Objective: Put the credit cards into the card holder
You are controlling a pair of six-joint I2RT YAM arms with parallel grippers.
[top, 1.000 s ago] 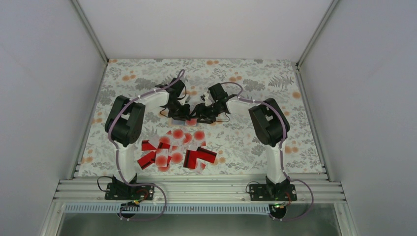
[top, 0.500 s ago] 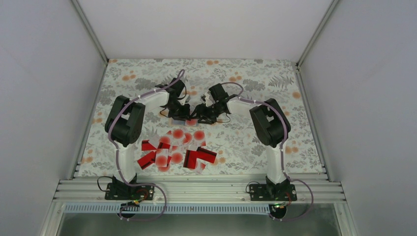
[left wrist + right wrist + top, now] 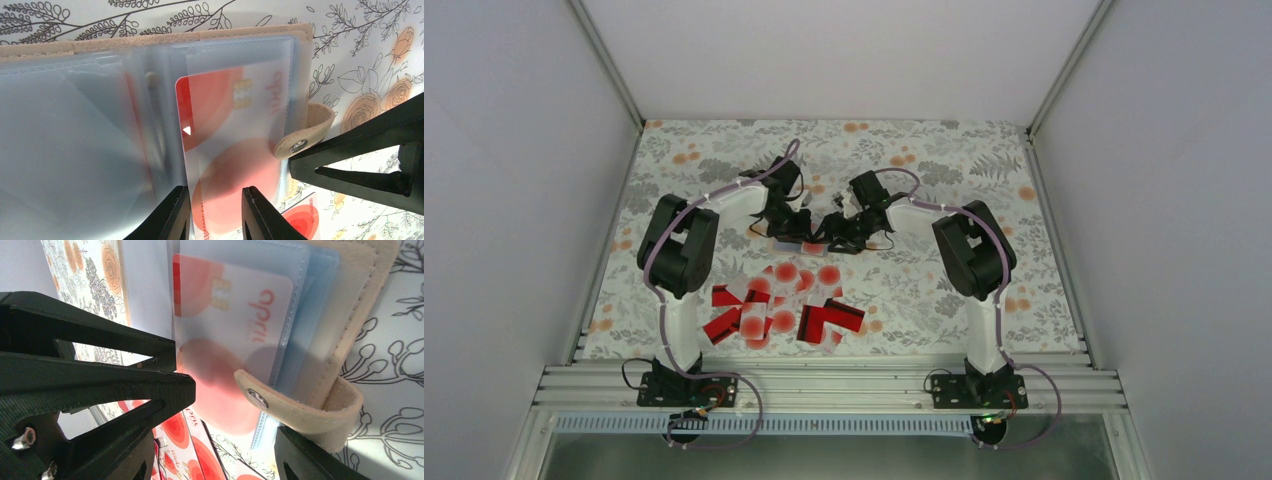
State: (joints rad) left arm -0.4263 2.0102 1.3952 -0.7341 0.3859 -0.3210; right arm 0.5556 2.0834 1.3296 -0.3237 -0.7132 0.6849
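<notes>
So both arms met mid-table, a bit toward the far side. The card holder (image 3: pixel 150 42) sat open between them, with a white red-dotted card (image 3: pixel 235 125) part way into one of its clear sleeves. My left gripper (image 3: pixel 214 212) had its fingers part open over the sleeve and card edge. My right gripper (image 3: pixel 220 440) was spread wide around the snap strap (image 3: pixel 300 405); couldn't tell if it touched. The rest of the credit cards (image 3: pixel 784 305) lay scattered nearer the bases.

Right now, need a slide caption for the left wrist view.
Left tool hovers part open over a white red-dotted card partway inside a clear sleeve of the open tan card holder.
</notes>
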